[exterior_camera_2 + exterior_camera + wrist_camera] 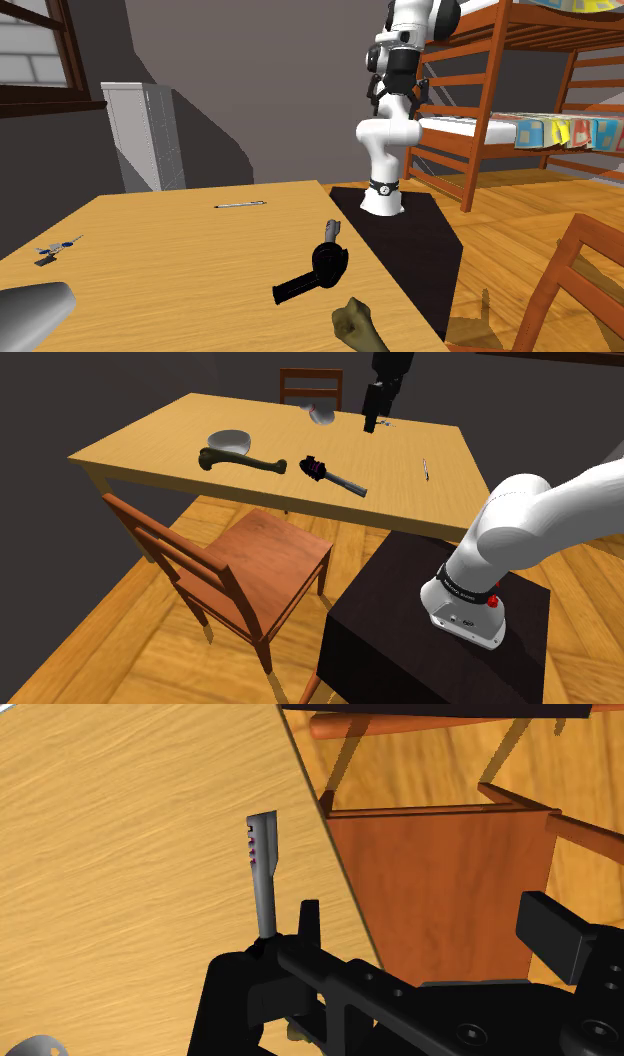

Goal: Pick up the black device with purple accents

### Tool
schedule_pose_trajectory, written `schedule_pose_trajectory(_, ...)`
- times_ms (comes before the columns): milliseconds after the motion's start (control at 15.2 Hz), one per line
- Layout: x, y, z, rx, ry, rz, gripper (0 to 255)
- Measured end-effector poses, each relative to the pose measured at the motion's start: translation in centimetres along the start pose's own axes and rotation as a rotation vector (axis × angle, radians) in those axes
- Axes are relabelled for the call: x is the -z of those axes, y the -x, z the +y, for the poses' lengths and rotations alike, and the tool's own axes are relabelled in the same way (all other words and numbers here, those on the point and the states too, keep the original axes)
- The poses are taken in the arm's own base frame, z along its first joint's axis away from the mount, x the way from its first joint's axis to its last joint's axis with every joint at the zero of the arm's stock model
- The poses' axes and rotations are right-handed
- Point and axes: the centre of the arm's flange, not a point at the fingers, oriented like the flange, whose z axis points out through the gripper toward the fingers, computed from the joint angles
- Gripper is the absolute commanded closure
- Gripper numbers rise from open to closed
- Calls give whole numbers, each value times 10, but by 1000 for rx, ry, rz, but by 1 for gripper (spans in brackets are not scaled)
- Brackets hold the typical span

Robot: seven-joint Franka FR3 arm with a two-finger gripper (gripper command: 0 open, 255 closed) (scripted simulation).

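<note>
The device [331,474] lies flat near the table's front edge, with a black head ringed in purple and a grey handle. In the second exterior view the device [314,270] rests close to the table edge beside the stand. My gripper [371,424] hangs well above the table's front edge, not touching the device. In the wrist view the device's handle [262,869] with purple dots shows beside one finger; its head is partly hidden behind the hand. The gripper [430,926] is open with nothing between its fingers.
On the wooden table [150,447] are a grey bowl [229,442], an olive bone-shaped object [243,460], a pen [425,469], keys [385,424] and a pale object [320,414]. A wooden chair [255,557] stands before the table, and another chair [310,387] behind it.
</note>
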Motion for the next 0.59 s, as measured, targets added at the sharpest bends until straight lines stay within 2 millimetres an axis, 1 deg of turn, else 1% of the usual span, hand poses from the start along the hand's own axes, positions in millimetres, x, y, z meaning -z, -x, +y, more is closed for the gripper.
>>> schedule_pose_trajectory(66, 0, 0, 0, 0, 0, 0, 0)
schedule_pose_trajectory(198, -11, -6, 7, 0, -5, 0, 0)
schedule_pose_trajectory(330, -33, -15, 16, 0, -13, -1, 0)
schedule_pose_trajectory(594, -74, -42, 40, -1, -30, 1, 0)
